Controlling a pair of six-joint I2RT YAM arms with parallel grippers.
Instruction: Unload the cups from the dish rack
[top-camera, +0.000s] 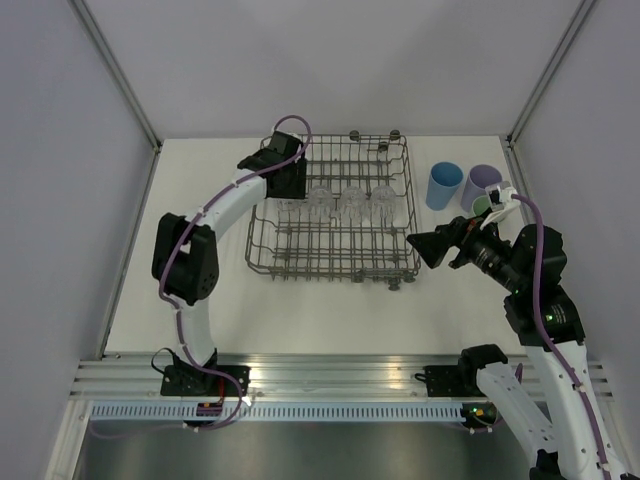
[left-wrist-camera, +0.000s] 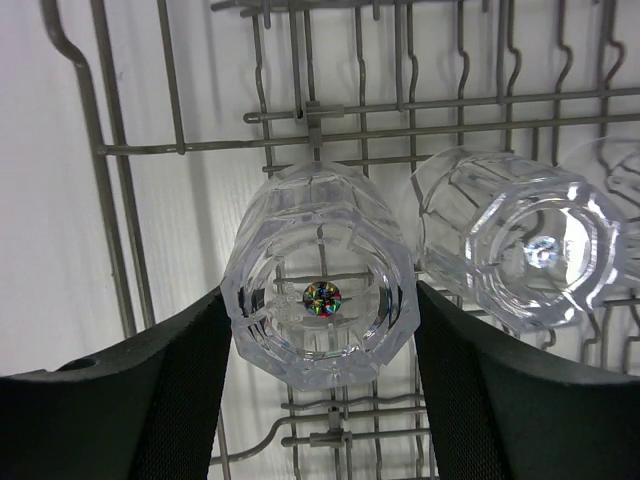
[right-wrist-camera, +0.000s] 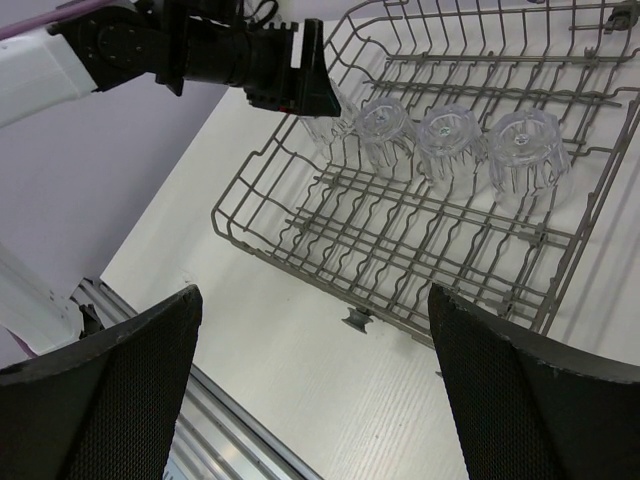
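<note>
**One Clear Cup Pinched at the Left End of the Row**

The leftmost clear cup (left-wrist-camera: 318, 300) is found in the dish rack (top-camera: 330, 268), at the left end of a row of four clear cups. It is stood mouth down. Its long line runs straight up and down, and its thick bottom is turned up to the left wrist camera.

The left gripper (left-wrist-camera: 320, 295) is set right over this cup, with one black finger (left-wrist-camera: 160, 400) at each side. Both fingers are seen lying against the cup's sides, so the cup looks pinched between them. The jaws are opened only as wide as the cup. The cup is already being lifted. It is in line with the next clear cup (left-wrist-camera: 520, 250), which is just beside it and could be bumped. A straight pull upward is likely called for, so that no wires are caught.

The right gripper (top-camera: 416, 250) is held off the rack's near right corner, well apart from the row. Its fingers are spread wide, and nothing is held or touched by them. The left arm is much nearer to this cup.

The blue cup (top-camera: 444, 185), the lavender cup (top-camera: 484, 180) and the light green cup (top-camera: 481, 206) are stood on the table (top-camera: 300, 320), outside the rack on its right. Three cups look done, and four are left.
</note>
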